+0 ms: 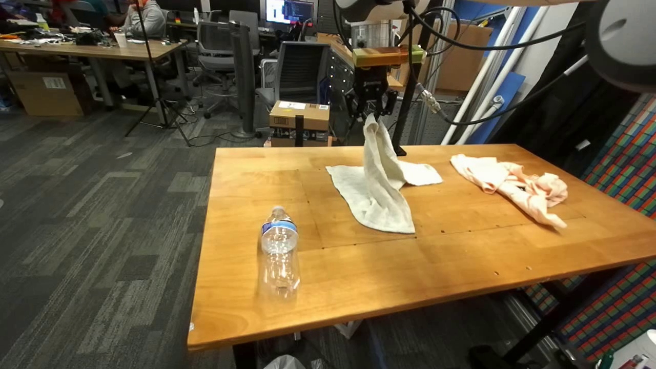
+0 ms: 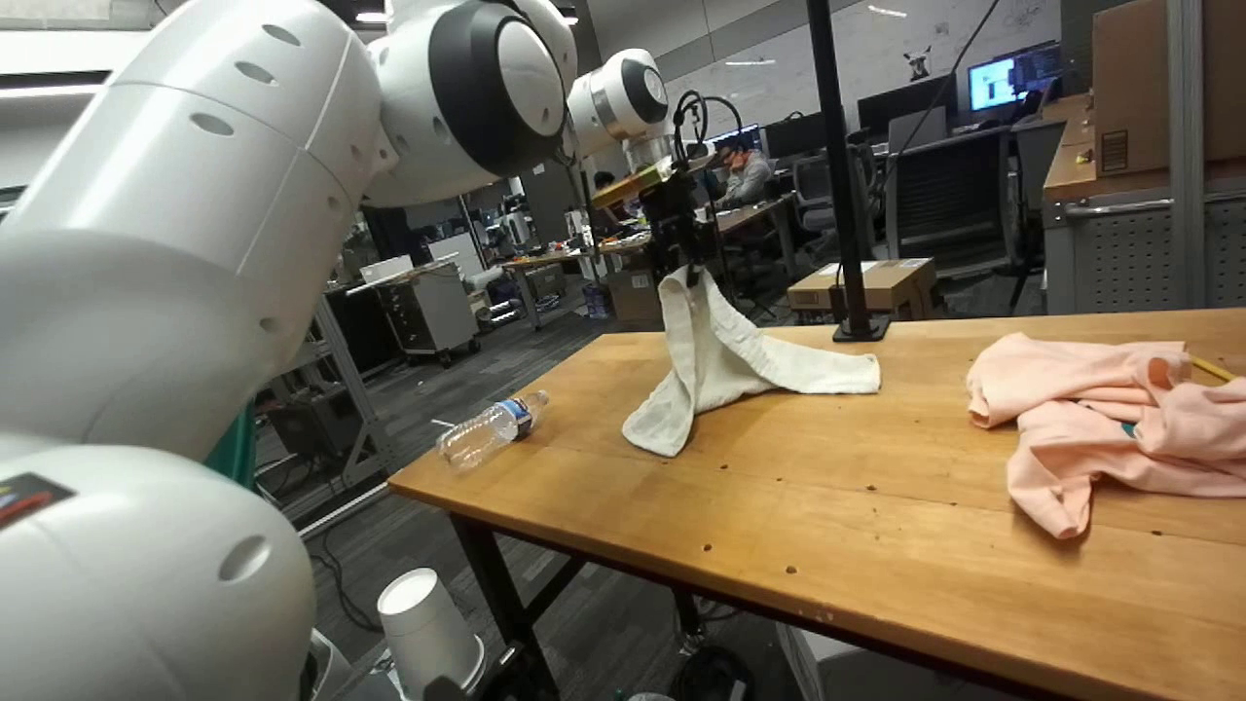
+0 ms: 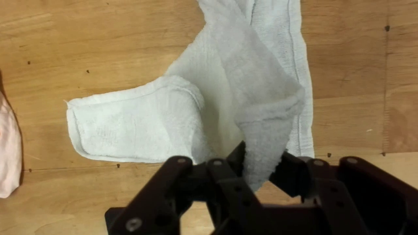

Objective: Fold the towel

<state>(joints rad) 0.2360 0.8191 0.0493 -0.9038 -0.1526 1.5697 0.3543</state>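
A white towel (image 1: 376, 205) lies partly on the wooden table and is pulled up into a peak. It shows too in an exterior view (image 2: 725, 365) and in the wrist view (image 3: 130, 127). My gripper (image 1: 370, 114) is above the table, fingers pointing down, and is shut on the raised corner of the towel. In an exterior view the gripper (image 2: 689, 275) is at the top of the peak. In the wrist view a strip of cloth passes between the fingertips (image 3: 263, 158). The rest of the towel spreads on the table in two flaps.
A crumpled pink cloth (image 1: 517, 184) lies on the table beside the towel, also in the wrist view (image 3: 8, 150). A clear plastic bottle (image 1: 280, 256) is near a table corner. A black post (image 2: 839, 175) stands at the table edge close to the gripper. A yellow stick (image 2: 1212, 368) lies by the pink cloth.
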